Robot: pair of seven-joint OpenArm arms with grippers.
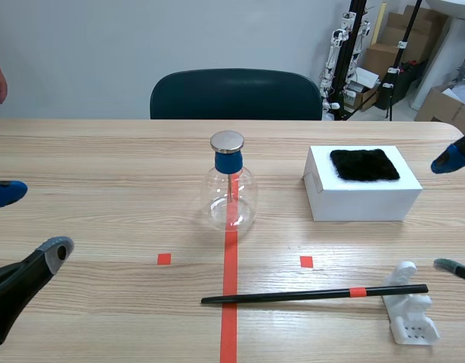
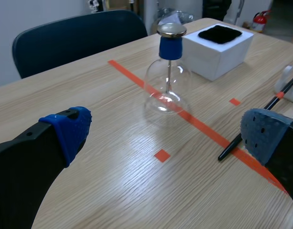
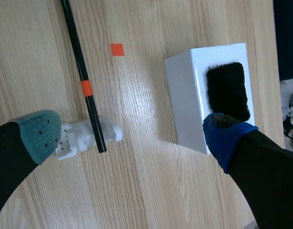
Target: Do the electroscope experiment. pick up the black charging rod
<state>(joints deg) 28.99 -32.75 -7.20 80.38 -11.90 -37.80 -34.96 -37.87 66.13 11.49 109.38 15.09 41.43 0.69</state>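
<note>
We find the black charging rod (image 1: 315, 294) lying on the tabletop (image 1: 103, 166) on the robot's side of the electroscope (image 1: 230, 185), its right end propped on a white stand (image 1: 410, 310). The right end effector (image 3: 134, 136) is spread wide, right of the electroscope and above that propped end; the left end effector (image 2: 167, 131) is likewise spread, left of it. We judge the right one better placed: straddle the rod crosswise near its orange band (image 3: 85, 88), clear of the stand, close firmly, then lift level, away from the electroscope
</note>
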